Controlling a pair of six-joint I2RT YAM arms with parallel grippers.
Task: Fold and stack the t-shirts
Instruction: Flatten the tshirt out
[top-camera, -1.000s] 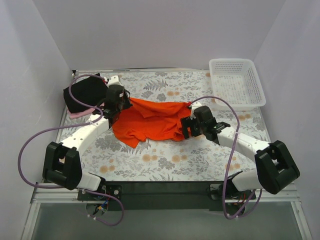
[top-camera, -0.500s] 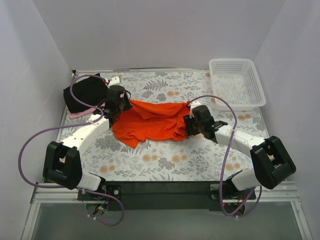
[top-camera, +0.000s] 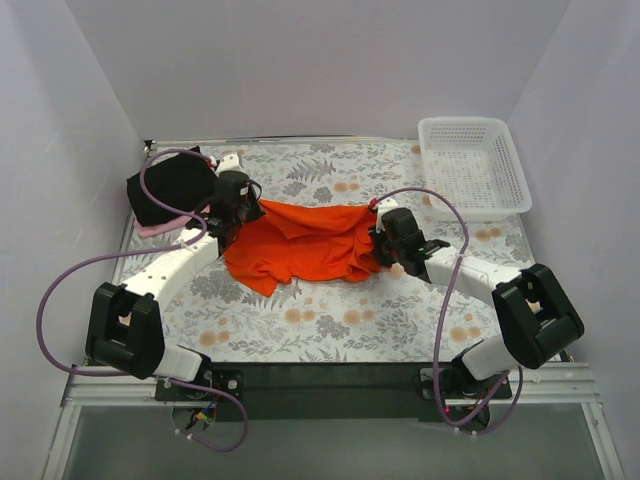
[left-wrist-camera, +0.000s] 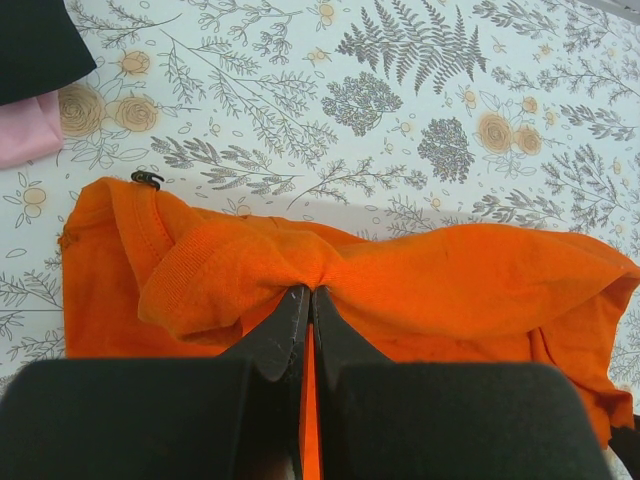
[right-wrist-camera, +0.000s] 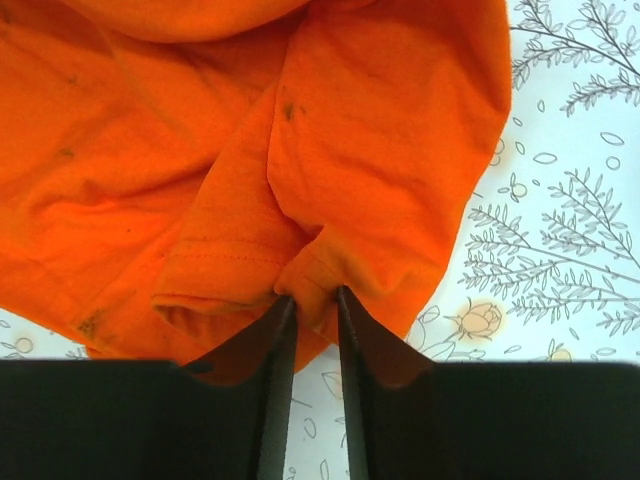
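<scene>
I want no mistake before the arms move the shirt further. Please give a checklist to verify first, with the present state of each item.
1. Left gripper shut on the orange t-shirt: ok, cloth pinched.
2. Right gripper shut on the shirt's hem: ok.
3. Shirt lying flat: not ok, bunched and wrinkled.
4. Black t-shirt and pink t-shirt apart from the orange one: ok.
5. White mesh basket clear of both arms: ok, far right corner.
6. Grips firm enough for a pull: cannot tell.
</scene>
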